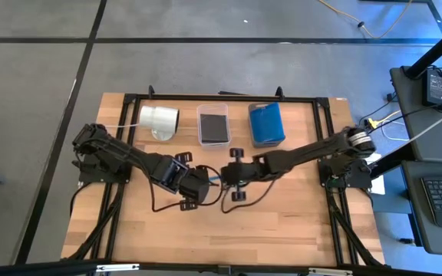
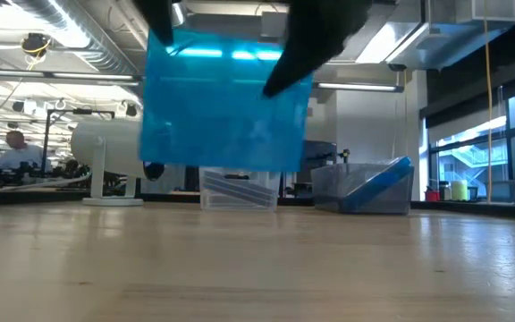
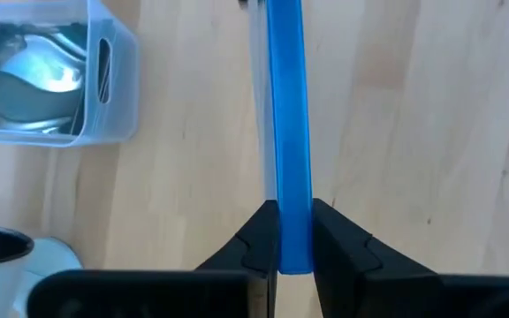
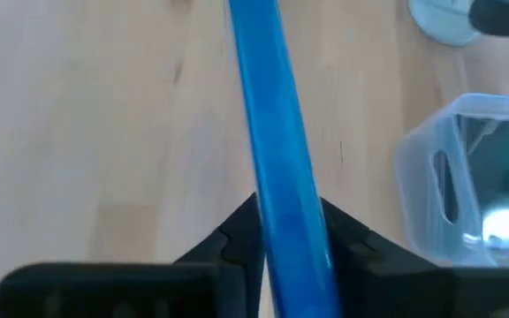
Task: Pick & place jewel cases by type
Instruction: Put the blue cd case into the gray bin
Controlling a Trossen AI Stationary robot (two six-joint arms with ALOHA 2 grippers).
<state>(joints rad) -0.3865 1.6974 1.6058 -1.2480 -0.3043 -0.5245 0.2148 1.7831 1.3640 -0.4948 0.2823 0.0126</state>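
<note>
- You have one translucent blue jewel case [image 2: 226, 103] held on edge above the middle of the table [image 1: 282, 207], clear of the wood in the low view.
- Your left gripper [image 3: 295, 238] pinches one edge of that case: its two dark fingers press against both faces.
- Your right gripper [image 4: 290, 231] has let go of the opposite edge, so only your left arm holds the case, the two arms meeting near the table's centre.
- Two rectangular clear tray bins stand along the far side of the table, side by side but apart.
- The middle bin [image 1: 213, 124] holds dark grey cases; you cannot count them, since from above they read as one dark stack.
- The right-hand bin [image 1: 266, 123] holds blue cases; in the low view one leans tilted against its wall, and the count cannot be told.
- One white cylinder [image 1: 159, 119] lies on its side on a round stand to the left of the bins.
- In the room behind the table, one person [image 2: 12, 150] sits at a desk far to the left.
</note>
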